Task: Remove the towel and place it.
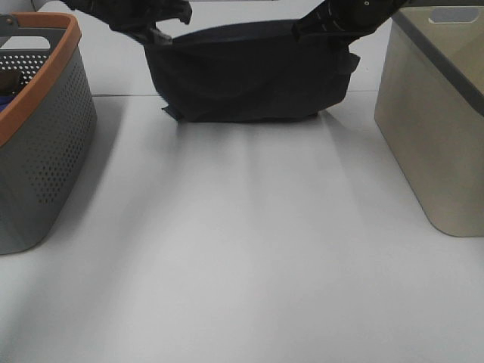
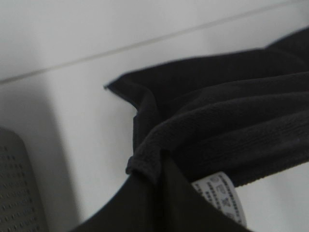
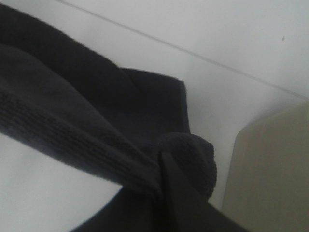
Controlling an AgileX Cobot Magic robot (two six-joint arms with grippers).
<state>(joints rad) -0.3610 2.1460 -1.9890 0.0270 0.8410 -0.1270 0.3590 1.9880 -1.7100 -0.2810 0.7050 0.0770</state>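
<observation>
The dark navy towel (image 1: pixel 249 72) hangs spread between my two grippers at the far middle of the white table, its lower fold resting on the surface. My left gripper (image 1: pixel 157 35) is shut on the towel's upper left corner. In the left wrist view the towel (image 2: pixel 227 121) bunches at the closed fingers (image 2: pixel 145 203), with the white tag (image 2: pixel 223 193) beside them. My right gripper (image 1: pixel 302 30) is shut on the upper right corner. In the right wrist view the towel (image 3: pixel 87 111) bunches at the closed fingers (image 3: pixel 178 198).
A grey perforated basket with an orange rim (image 1: pixel 38 136) stands at the left and holds dark items. A beige bin (image 1: pixel 439 121) stands at the right, also showing in the right wrist view (image 3: pixel 270 179). The white table (image 1: pixel 249 249) stretches toward the front.
</observation>
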